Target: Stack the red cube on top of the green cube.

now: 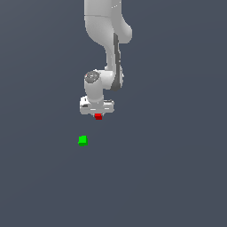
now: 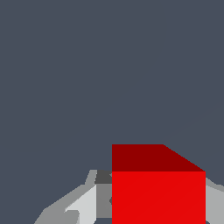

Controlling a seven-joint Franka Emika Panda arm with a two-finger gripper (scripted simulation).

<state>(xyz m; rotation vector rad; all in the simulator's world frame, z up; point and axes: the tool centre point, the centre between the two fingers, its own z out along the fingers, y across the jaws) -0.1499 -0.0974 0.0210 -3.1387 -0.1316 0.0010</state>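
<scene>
The red cube (image 1: 98, 116) sits right under the white gripper (image 1: 98, 115), between its fingers. In the wrist view the red cube (image 2: 158, 188) fills the space between the grey fingers (image 2: 83, 203), which press against its sides. The green cube (image 1: 82, 140) lies alone on the dark grey floor, below and toward the exterior view's left of the gripper, apart from the red cube. The green cube does not show in the wrist view. Whether the red cube is off the floor I cannot tell.
The white arm (image 1: 108, 40) comes down from the top of the exterior view. All around is plain dark grey floor (image 1: 168, 168).
</scene>
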